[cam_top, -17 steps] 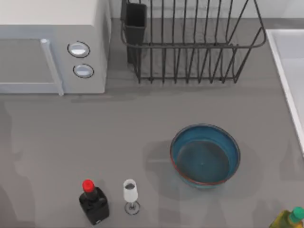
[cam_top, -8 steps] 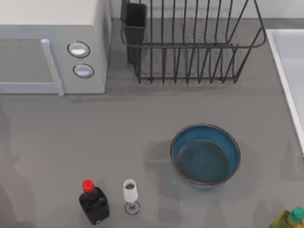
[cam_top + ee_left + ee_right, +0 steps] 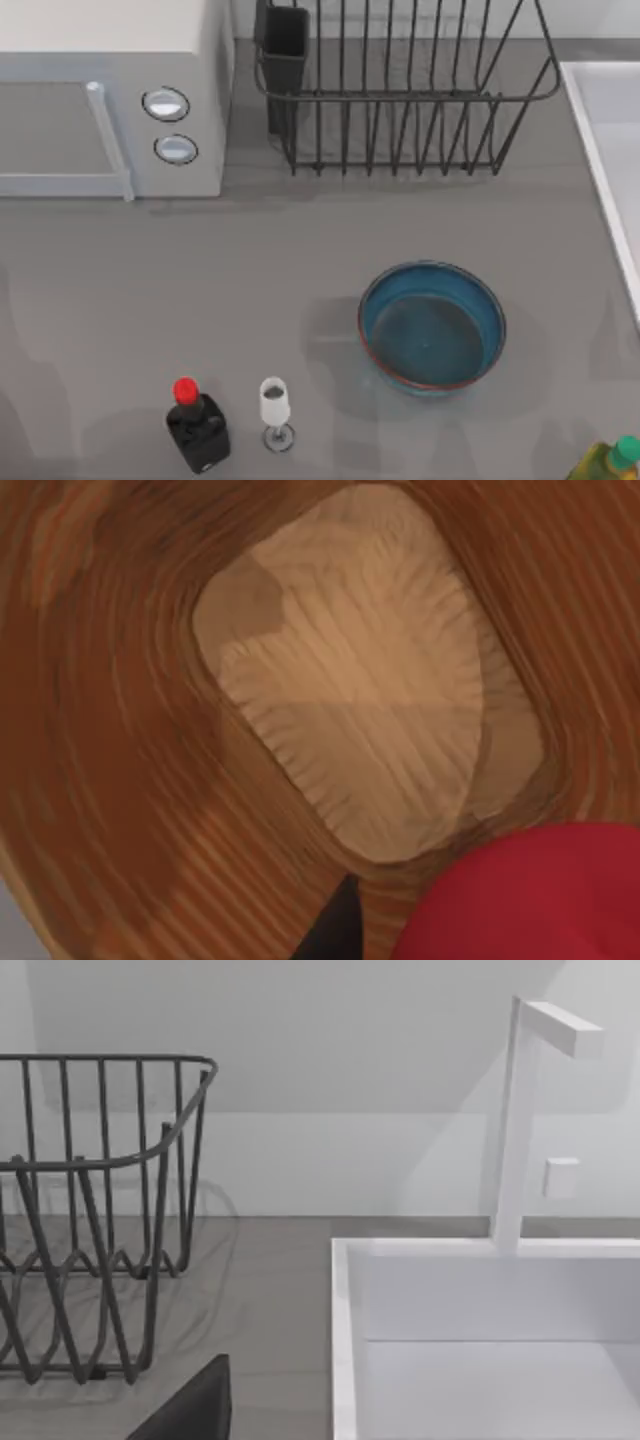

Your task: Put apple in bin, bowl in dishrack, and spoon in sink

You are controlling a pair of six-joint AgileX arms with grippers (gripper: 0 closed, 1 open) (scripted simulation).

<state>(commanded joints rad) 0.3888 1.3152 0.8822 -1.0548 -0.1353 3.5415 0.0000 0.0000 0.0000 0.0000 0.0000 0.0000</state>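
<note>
Grey table (image 3: pixel 300 260); bowl (image 3: pixel 432 327) before dishrack (image 3: pixel 400 90); sink (image 3: pixel 610 140) right, perhaps empty

No text, label, brand, number or sign can be read anywhere. The microwave (image 3: pixel 110 95) at the upper left of the top view has two round knobs (image 3: pixel 166 104) with no legible markings. The dark bottle (image 3: pixel 197 428) at the lower left may carry a small pale mark near its base, too tiny to read.
</note>
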